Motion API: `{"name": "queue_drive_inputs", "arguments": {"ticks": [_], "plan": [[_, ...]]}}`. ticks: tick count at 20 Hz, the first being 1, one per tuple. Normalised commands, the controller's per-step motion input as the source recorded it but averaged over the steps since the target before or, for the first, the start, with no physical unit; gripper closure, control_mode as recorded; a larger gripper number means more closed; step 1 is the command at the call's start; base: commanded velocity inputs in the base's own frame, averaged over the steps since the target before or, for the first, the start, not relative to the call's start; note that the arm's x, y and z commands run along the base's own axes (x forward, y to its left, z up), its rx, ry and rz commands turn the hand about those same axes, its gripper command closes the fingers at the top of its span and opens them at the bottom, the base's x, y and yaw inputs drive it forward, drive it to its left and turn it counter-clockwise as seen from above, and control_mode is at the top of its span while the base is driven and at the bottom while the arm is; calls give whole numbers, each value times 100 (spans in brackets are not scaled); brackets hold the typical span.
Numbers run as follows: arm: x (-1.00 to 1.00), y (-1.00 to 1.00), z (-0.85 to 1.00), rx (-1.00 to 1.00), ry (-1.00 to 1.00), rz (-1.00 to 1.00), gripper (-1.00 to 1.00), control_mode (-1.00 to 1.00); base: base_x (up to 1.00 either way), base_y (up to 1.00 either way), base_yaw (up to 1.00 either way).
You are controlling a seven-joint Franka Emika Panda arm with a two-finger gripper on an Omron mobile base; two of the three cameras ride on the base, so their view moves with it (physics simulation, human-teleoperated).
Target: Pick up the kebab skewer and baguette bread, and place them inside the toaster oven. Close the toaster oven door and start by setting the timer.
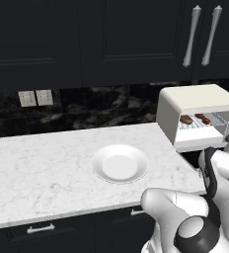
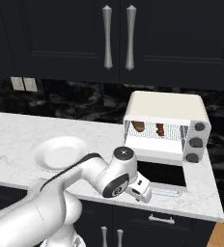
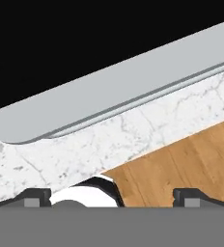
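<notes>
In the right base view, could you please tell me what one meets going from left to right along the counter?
Wall outlets → white plate → baguette → kebab skewer → toaster oven knobs.

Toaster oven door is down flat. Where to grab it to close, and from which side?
Take the silver bar handle at the free front edge of the toaster oven door, coming from below and in front: the door lies open and level, so it must be lifted.
</notes>
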Motion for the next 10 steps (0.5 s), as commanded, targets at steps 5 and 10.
{"name": "queue_drive_inputs", "arguments": {"ticks": [5, 10], "plan": [[1, 0, -32, 0, -4, 18, -100, -100, 0, 0, 0], [46, 0, -14, 0, 1, 2, -100, -100, 0, 0, 0]]}}
